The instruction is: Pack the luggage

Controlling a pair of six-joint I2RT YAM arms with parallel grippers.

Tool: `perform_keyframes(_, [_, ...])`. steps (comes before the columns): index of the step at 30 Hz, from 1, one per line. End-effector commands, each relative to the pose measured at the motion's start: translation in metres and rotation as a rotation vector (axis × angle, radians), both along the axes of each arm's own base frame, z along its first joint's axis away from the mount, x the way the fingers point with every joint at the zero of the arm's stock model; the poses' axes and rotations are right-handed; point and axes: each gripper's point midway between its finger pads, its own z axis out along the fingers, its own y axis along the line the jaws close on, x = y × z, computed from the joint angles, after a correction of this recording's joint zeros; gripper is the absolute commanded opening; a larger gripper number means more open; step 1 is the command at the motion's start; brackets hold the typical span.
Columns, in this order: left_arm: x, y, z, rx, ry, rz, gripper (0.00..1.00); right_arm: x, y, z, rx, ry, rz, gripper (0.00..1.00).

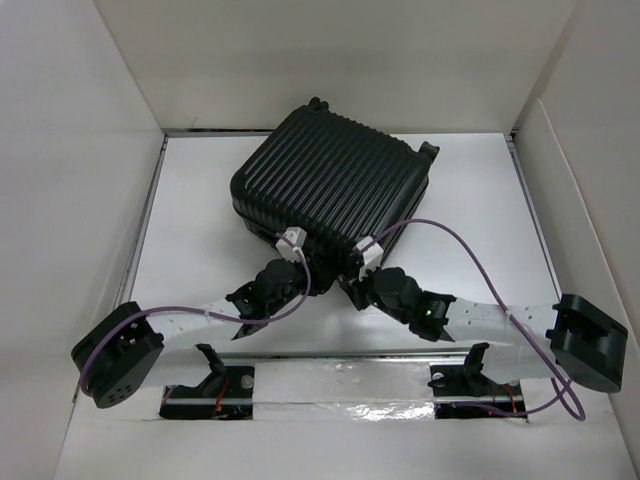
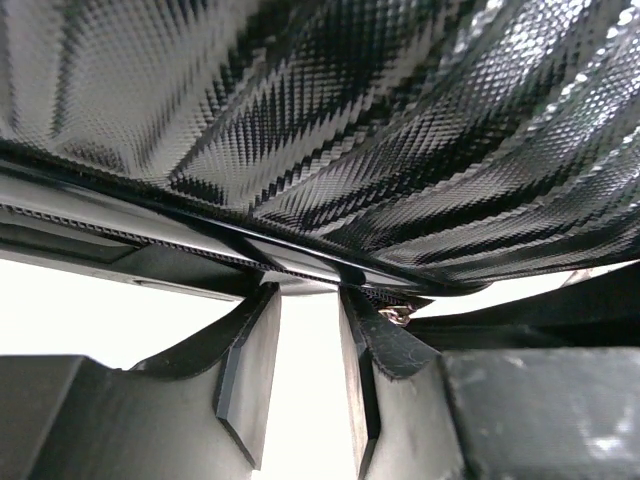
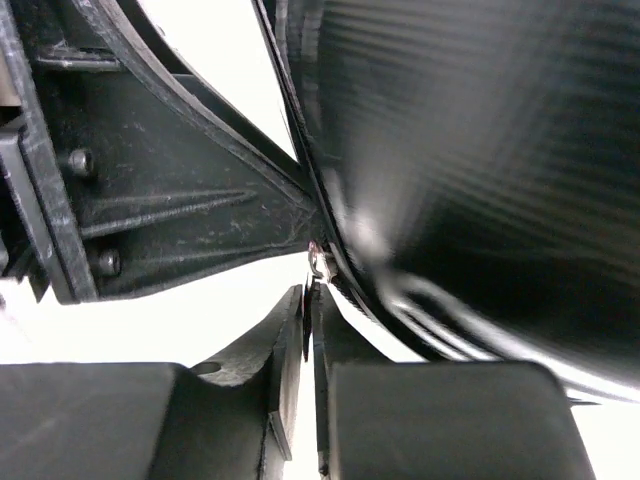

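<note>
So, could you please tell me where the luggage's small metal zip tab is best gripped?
Pinch the small metal tab at the seam of the luggage, coming from its near edge with the right gripper. The tab looks thin and sticks out there, so narrow jaws suit it.

White table (image 1: pixel 190 230), the closed black luggage (image 1: pixel 330 180) flat on it, toward its far side.

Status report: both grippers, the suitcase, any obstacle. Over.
Left gripper open at suitcase edge, empty. Right gripper shut at zipper pull, grip unsure. Suitcase lid down, flat on table. No obstacle seen.
</note>
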Motion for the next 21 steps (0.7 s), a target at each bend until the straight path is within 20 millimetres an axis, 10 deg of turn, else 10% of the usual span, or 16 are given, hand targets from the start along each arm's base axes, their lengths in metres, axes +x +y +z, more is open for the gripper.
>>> perform_keyframes(1, [0.006,-0.011,0.062,-0.199,-0.125,-0.037,0.27,-0.030,0.040,0.058,0.272,-0.024,0.210,0.00])
perform_keyframes(14, [0.002,-0.013,0.051,-0.149,-0.129,-0.079,0.28,-0.007,-0.024,0.065,0.272,-0.055,0.117,0.00])
perform_keyframes(21, [0.023,-0.063,0.076,-0.208,-0.156,-0.167,0.27,-0.017,-0.012,0.060,0.253,-0.023,0.184,0.00])
